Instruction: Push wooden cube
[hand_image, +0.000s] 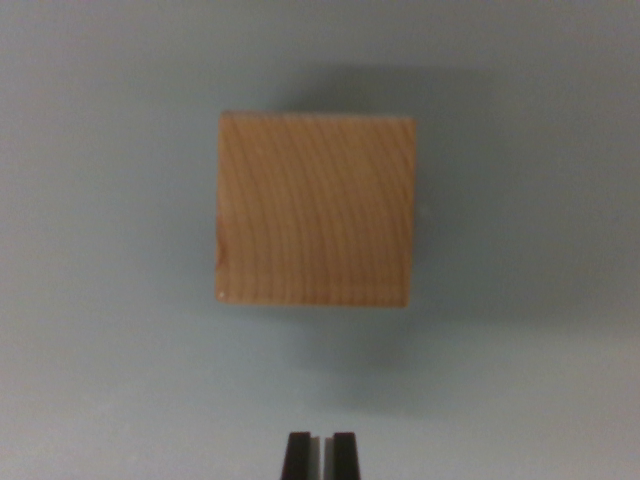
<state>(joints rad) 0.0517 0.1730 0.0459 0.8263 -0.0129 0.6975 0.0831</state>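
Wood grain is the first thing we notice: the wooden cube (315, 208) sits pretty much dead centre in the wrist view, maybe a touch above the middle, and we're looking straight down on its top face. Curved growth rings sweep across that face, and there's a tiny pale nick at its lower-left corner. It rests flat on a plain grey-blue surface (110, 300), edges squared up with the picture, with a soft shadow spilling out past its right side and below it.

Down at the bottom edge we've got the gripper (320, 455), just the two black fingertips (297, 456) poking into view. They're standing side by side with only a thin sliver of light between them, so we'd call the jaws closed or as good as closed, with nothing pinched in there. The tips line up roughly under the cube's middle, a hair to the right if anything.

Gripper and cube are clearly apart in this view, with a band of bare surface between the fingertips and the cube's near edge. The picture's a bit soft, so finer detail on the tips is lost on us.
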